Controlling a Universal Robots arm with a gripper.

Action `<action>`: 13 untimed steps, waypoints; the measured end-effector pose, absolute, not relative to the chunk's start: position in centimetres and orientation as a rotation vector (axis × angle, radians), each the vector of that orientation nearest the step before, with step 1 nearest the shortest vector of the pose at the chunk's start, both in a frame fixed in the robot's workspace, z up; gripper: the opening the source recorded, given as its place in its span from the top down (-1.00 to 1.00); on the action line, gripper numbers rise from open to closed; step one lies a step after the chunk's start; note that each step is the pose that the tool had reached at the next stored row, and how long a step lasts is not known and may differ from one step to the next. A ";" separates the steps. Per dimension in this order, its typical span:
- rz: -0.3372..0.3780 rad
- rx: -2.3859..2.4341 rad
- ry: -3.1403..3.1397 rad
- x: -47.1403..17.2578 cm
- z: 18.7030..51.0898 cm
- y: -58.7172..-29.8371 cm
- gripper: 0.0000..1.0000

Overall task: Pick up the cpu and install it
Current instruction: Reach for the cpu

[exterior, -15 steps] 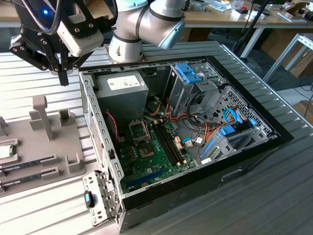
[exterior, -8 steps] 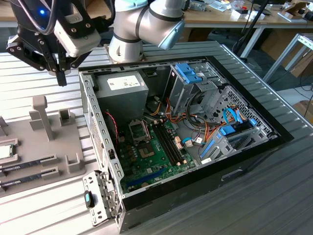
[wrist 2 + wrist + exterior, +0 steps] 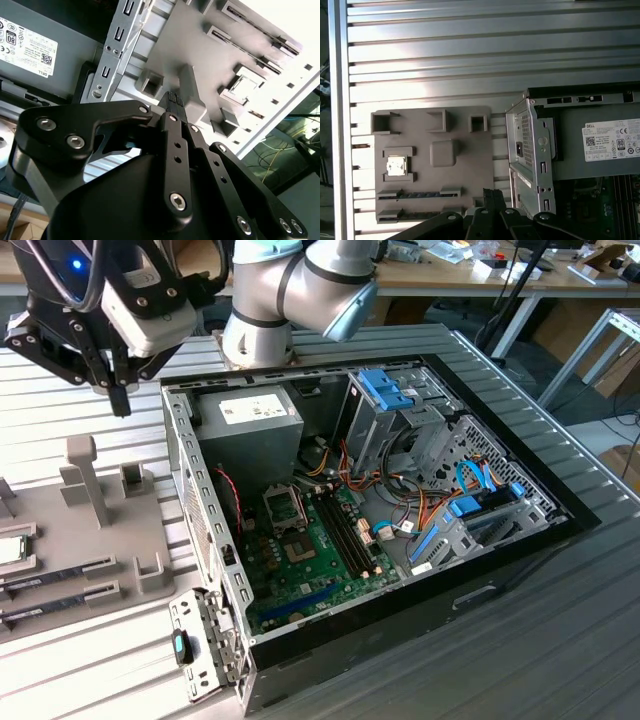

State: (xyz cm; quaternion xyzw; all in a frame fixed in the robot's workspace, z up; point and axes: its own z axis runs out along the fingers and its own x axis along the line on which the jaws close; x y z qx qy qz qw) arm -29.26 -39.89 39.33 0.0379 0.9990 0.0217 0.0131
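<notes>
The gripper (image 3: pixel 120 400), fingers pressed together and empty, hangs above the grey tray (image 3: pixel 475 165) beside the open case (image 3: pixel 198 502), apart from the cpu (image 3: pixel 396 166) seated in that tray.

The cpu (image 3: pixel 396 166) was a small, flat, square chip with a silver metal top and a thin green rim. It lay level, silver side up, seated in a bracketed square pocket of the grey fixture plate (image 3: pixel 470 155), at the exterior view's left, well apart from the open computer case (image 3: pixel 525 135).
</notes>
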 end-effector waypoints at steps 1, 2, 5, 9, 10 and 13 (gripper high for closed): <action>0.068 0.118 3.112 -29.3 39.3 -39.9 0.79; 0.068 0.118 3.112 -29.4 39.3 -39.9 0.79; 0.068 0.118 3.112 -29.5 39.3 -39.9 0.79; 0.068 0.118 3.113 -29.9 39.3 -39.9 0.79; 0.068 0.118 3.113 -30.0 39.3 -39.9 0.79; 0.068 0.118 3.112 -30.2 39.3 -39.9 0.79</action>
